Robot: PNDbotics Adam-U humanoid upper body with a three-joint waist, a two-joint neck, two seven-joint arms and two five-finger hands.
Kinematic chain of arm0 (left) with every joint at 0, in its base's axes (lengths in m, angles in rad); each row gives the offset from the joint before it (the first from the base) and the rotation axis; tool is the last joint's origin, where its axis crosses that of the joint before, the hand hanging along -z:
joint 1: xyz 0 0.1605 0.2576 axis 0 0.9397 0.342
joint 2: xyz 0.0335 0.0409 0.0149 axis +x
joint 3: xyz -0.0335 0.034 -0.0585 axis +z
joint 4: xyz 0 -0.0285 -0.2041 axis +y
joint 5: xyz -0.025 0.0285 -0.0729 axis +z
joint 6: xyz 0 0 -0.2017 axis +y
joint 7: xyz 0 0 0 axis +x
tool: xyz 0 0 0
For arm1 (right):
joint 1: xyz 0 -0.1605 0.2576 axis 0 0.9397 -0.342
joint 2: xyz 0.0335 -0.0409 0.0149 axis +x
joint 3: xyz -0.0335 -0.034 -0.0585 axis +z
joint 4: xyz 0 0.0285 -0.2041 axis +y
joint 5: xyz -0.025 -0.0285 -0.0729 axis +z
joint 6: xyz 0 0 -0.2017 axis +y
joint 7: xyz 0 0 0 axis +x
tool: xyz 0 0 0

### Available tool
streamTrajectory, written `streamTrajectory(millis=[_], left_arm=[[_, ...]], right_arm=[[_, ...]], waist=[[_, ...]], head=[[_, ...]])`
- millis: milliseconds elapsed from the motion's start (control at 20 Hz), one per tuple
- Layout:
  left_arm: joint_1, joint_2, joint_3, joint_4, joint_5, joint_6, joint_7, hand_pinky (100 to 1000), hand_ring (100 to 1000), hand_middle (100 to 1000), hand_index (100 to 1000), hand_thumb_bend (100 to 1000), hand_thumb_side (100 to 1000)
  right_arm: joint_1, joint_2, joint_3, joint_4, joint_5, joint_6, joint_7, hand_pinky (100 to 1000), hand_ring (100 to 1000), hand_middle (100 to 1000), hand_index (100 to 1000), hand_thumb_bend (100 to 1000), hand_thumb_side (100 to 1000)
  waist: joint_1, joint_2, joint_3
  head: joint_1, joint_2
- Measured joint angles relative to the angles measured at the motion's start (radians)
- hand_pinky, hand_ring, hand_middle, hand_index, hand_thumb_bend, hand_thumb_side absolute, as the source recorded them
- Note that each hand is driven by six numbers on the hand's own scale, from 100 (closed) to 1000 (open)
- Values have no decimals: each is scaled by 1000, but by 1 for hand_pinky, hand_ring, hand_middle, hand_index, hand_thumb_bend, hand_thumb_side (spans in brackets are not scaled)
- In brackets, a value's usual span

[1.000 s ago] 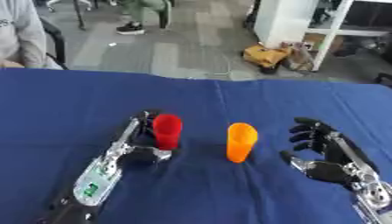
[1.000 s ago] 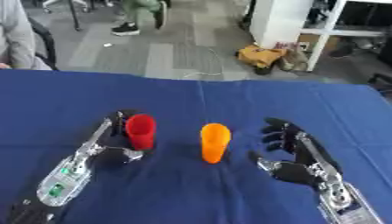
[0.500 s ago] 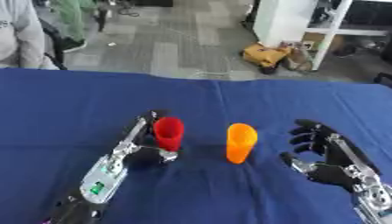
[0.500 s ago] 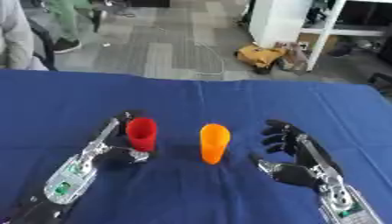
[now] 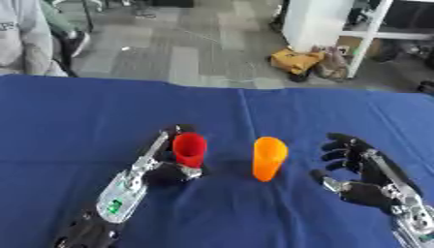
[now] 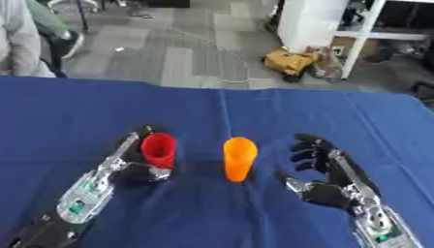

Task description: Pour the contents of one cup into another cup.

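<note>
Left eye view — smooth tapered red cup (image 5: 189,148).

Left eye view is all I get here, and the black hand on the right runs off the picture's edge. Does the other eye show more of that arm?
Observer: Yes. In the right eye view the right hand sits further in from the side, fingers spread and holding nothing, and its silver forearm runs down to the bottom edge.
Operator: Thanks. The left hand round the red cup I can see fine. Does the blue table end anywhere on the right?
Observer: It does. The right eye view shows the table reaching a far right corner, with its right edge slanting down from there and grey floor beyond.
</note>
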Motion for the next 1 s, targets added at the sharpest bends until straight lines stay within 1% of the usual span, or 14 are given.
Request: streamTrajectory(millis=[150, 250, 350, 400, 450, 550, 650, 700, 750, 850, 1000], left_arm=[[9, -4, -1, -8, 15, -4, 18, 394, 322, 329, 709, 459, 100], [23, -4, -3, -26, 32, -1, 32, 398, 325, 331, 706, 423, 100], [40, -3, -5, -52, 49, 4, 47, 404, 335, 338, 707, 428, 100], [48, -2, -8, -69, 56, 7, 55, 407, 340, 344, 709, 400, 100], [56, 0, -10, -89, 61, 11, 63, 410, 347, 350, 712, 438, 100], [71, 12, -16, -133, 64, 18, 76, 418, 361, 369, 717, 454, 100], [85, 31, -24, -181, 65, 23, 84, 429, 372, 390, 727, 472, 100], [91, 43, -29, -207, 65, 24, 85, 429, 372, 390, 727, 472, 100], [96, 55, -35, -233, 65, 26, 87, 411, 362, 380, 714, 544, 100], [105, 79, -47, -287, 59, 35, 92, 408, 361, 378, 711, 565, 100], [120, 120, -65, -367, 49, 54, 100, 405, 357, 375, 708, 581, 100]], right_arm=[[0, 0, 0, 8, 1, 2, -2, 627, 692, 681, 864, 433, 100], [0, 0, 0, 15, 7, 4, -5, 627, 692, 682, 864, 437, 100], [0, 0, 0, 23, 15, 4, -10, 628, 694, 684, 866, 439, 100], [0, 0, 0, 27, 21, 4, -13, 629, 695, 685, 866, 441, 100], [0, 0, 0, 32, 27, 3, -14, 630, 698, 687, 867, 443, 100], [-1, 0, 0, 43, 43, 0, -18, 637, 709, 696, 869, 470, 100], [-10, 0, 1, 54, 63, -4, -21, 658, 747, 727, 876, 503, 100], [-14, 0, 3, 60, 74, -6, -22, 658, 747, 727, 876, 503, 100], [-18, 0, 5, 65, 87, -10, -22, 684, 782, 750, 884, 522, 100], [-25, 0, 7, 78, 118, -21, -21, 701, 808, 769, 892, 536, 100], [-39, 0, 14, 97, 164, -38, -18, 704, 811, 774, 896, 543, 100]], waist=[[1, 0, 7], [2, 0, 15], [4, 0, 22], [6, 0, 26], [7, -1, 29], [9, -2, 35], [13, -7, 43], [16, -9, 46], [19, -10, 49], [22, -14, 58], [27, -18, 74]], head=[[-1, 0], [-3, 0], [-8, 0], [-10, 0], [-12, 0], [-19, 1], [-26, 1], [-29, 1], [-33, 2], [-42, 2], [-55, 2]])
